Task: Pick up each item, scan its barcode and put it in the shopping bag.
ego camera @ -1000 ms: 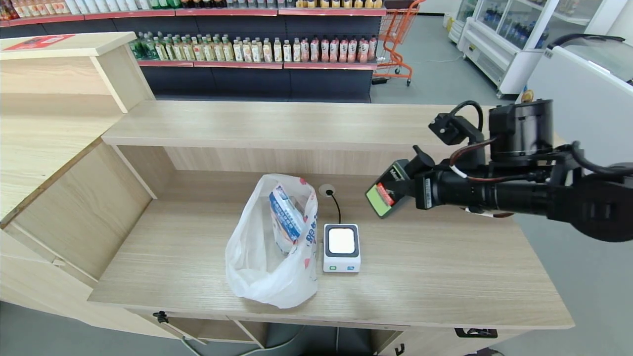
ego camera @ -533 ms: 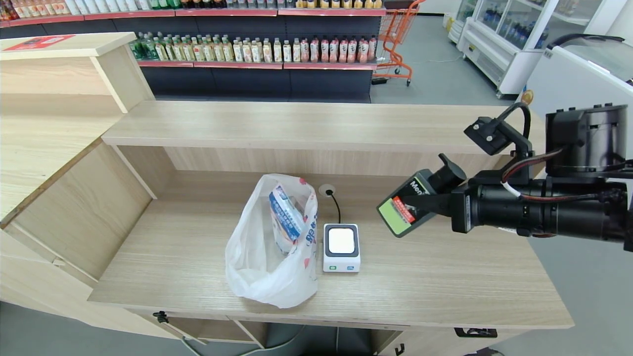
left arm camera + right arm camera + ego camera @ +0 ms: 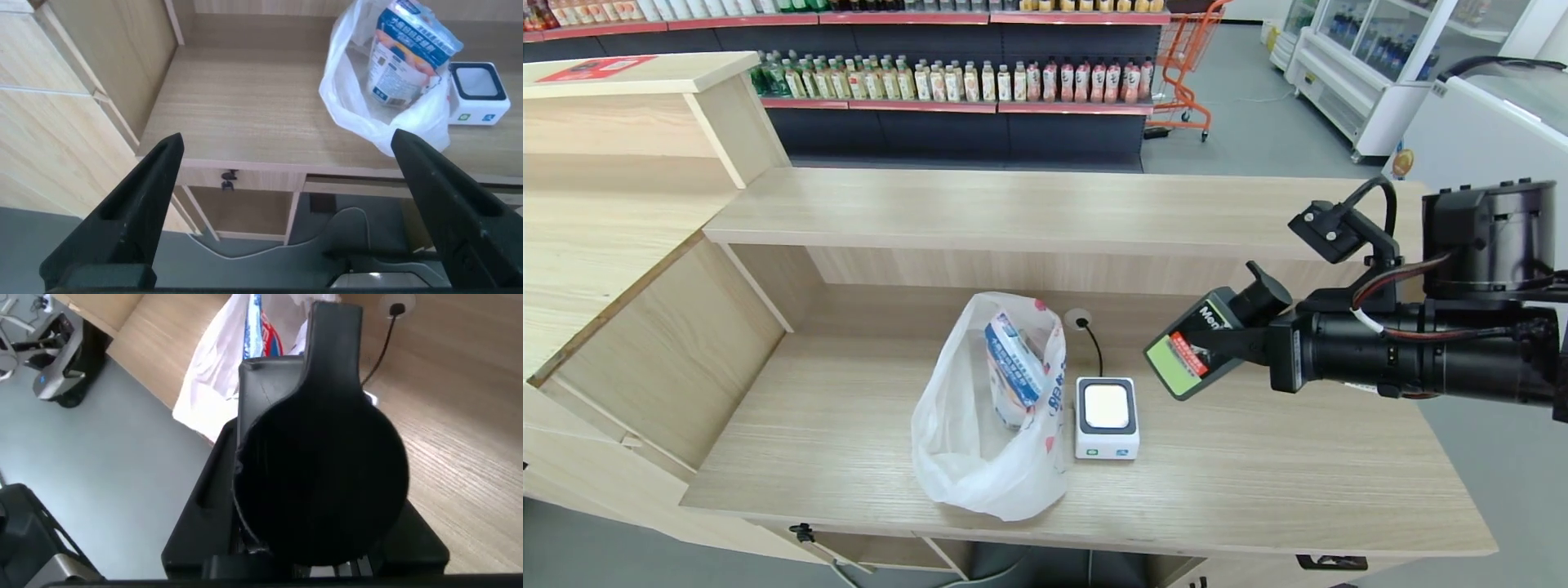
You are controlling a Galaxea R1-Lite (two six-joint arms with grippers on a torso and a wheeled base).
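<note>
Currently clamped in right gripper [image 3: 1229, 322]: small dark bottle [image 3: 1186, 358], pinched at one end and held tilted in the air, above and to the right of scanner [image 3: 1107, 416], well apart from its window. Left gripper [image 3: 286, 214] spread wide, holding nothing, well apart from scanner, to its left and nearer the robot. Shopping bag [image 3: 980, 465] just beside scanner's left side, possibly touching. Mouth slack, one blue-and-white pack [image 3: 1013, 371] upright inside.

Risks, as judged:
- Barcode not visible, so may face away from scanner window and fail to read without a wrist turn.
- End-on pinch likely to let bottle twist or slip.
- Low pass could knock scanner or snag cable [image 3: 1094, 351] running out behind scanner.
- Limp rim of shopping bag could fold shut or catch bottle at the drop.

Print: green face, red label and white lettering on bottle. Blue print on pack. Red and blue marks on shopping bag. Wording left unread.
</note>
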